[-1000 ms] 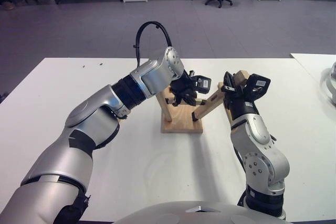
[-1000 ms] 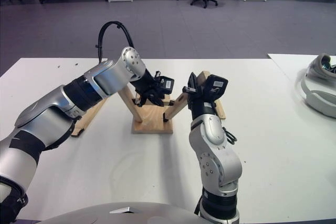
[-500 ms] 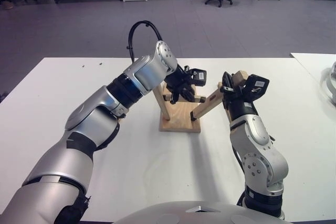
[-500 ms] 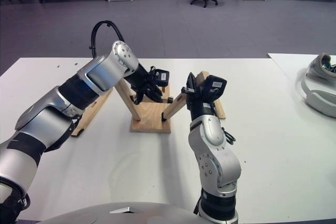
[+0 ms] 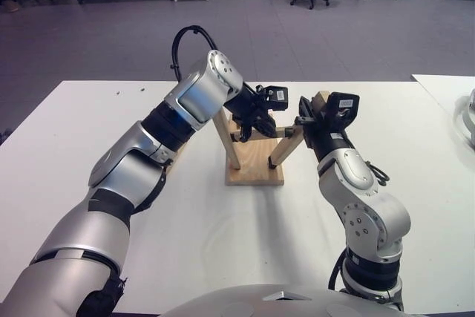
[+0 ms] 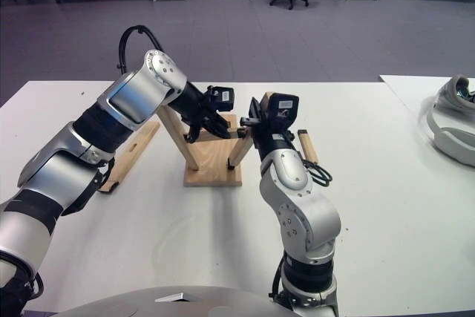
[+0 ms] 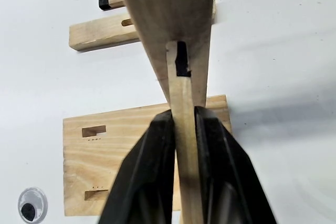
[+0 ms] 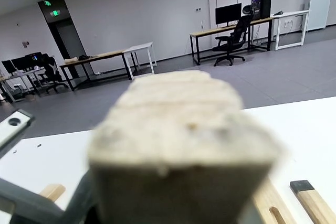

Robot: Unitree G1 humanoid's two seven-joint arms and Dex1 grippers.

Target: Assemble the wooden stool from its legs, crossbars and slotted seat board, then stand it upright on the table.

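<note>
Left gripper (image 7: 184,115) clamps the crossbar (image 7: 182,85), tip at the slot of the leg (image 7: 163,3) that the right gripper (image 5: 307,125) grips, tilted over the board (image 5: 256,174) mid-table. A skewed push could jam the crossbar or lever the leg out.

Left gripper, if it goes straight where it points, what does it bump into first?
Most likely the leg just ahead: the left gripper is shut on a crossbar whose tip sits at that leg's slot.

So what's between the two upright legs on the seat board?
A crossbar, held in the left gripper, runs between them; clearest in the left eye view.
</note>
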